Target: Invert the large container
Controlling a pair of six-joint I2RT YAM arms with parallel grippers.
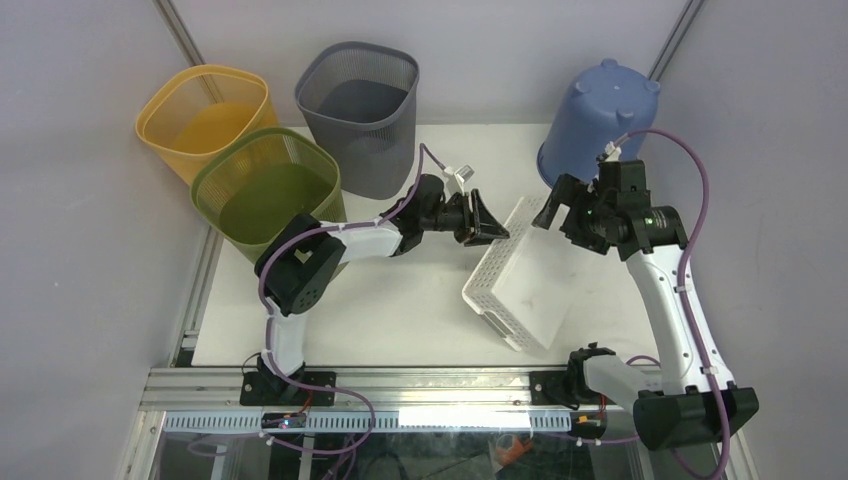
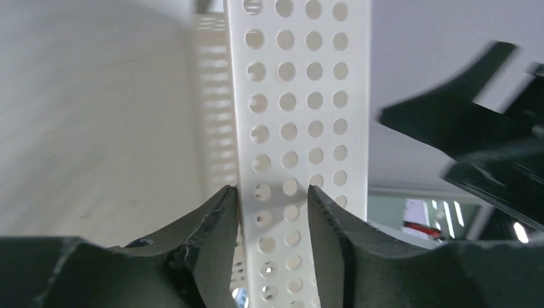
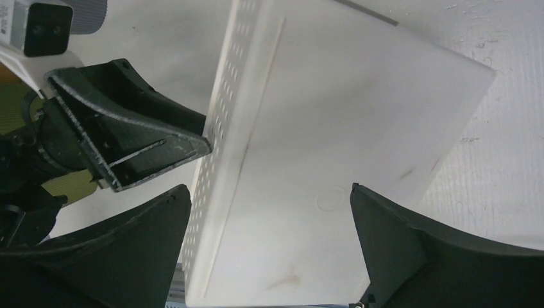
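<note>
We look down on the table [image 1: 400,310] from behind its near edge; two wrist cameras crowd the white container [image 1: 530,280], which all three views share.

3 mesh bins [image 1: 357,110], 1 upturned blue bucket [image 1: 590,115], 1 white perforated crate [image 1: 535,285], plus 2 grippers: left gripper [image 1: 497,225], right gripper [image 1: 556,205].

White table [image 1: 380,310], bare across its near-left part. White perforated bin [image 1: 530,285] lies mid-right, solid base up, tilted. Blue bucket [image 1: 595,120] stands upside down at the far right corner. Grey basket [image 1: 360,115] upright at far centre. Green basket [image 1: 268,195] at the far left corner; footing unclear.
</note>
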